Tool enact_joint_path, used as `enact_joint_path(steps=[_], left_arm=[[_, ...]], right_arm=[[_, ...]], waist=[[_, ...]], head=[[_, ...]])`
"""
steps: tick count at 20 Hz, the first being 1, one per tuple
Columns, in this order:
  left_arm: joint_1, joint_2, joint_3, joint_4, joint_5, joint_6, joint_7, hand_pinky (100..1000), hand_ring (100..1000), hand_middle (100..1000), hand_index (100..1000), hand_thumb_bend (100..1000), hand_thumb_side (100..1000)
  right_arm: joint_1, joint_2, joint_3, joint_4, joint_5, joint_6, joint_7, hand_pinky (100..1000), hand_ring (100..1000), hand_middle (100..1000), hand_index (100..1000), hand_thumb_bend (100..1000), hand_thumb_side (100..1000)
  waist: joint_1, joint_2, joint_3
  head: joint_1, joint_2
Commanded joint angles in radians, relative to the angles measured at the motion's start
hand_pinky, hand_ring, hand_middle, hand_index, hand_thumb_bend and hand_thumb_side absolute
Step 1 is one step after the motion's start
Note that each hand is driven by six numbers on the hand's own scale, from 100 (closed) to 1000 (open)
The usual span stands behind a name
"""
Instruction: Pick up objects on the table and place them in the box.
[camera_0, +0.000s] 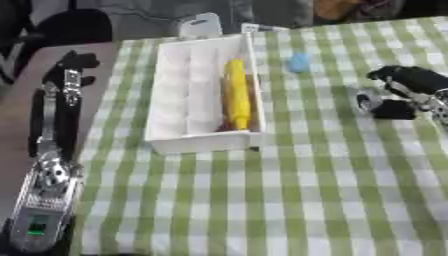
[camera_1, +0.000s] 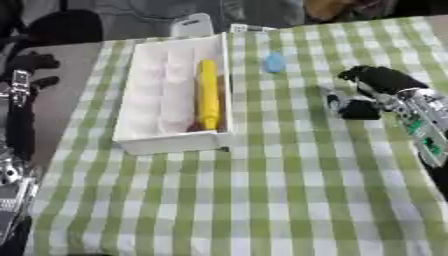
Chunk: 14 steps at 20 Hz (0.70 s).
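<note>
Beyond my right robot hand (camera_1: 372, 95), which is curled with nothing visibly held, 1 small blue object (camera_1: 275, 63) lies on the tabletop (camera_1: 262, 190) beside the white box (camera_1: 140, 137). Likely light, perhaps slippery; pinch across its middle.

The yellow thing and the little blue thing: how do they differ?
The yellow thing is long and narrow; the blue thing is small and roundish. The yellow thing lies inside the white box, along its right side; the blue thing sits on the checked cloth, right of the box. Neither is held.
</note>
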Motion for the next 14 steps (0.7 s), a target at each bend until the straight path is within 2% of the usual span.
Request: enact_joint_path(steps=[1, 14], left_arm=[[-0.011, 0.014, 0.003, -0.013, 0.0, -0.001, -0.001, 775, 1000, 663, 772, 146, 984], [-0.012, 0.012, 0.004, -0.014, 0.001, -0.002, -0.001, 776, 1000, 665, 772, 147, 985]], right_arm=[[-0.012, -0.017, -0.007, -0.019, 0.02, 0.001, 0.001, 730, 766, 860, 972, 236, 799], [0.0, -0.011, -0.006, 0.0, 0.089, 0.01, -0.021, 727, 761, 851, 966, 247, 842]], waist=[[-0.015, -0.017, 0.002], [-0.015, -0.015, -0.001]], head=[[0.0, -0.003], [0.0, -0.003]])
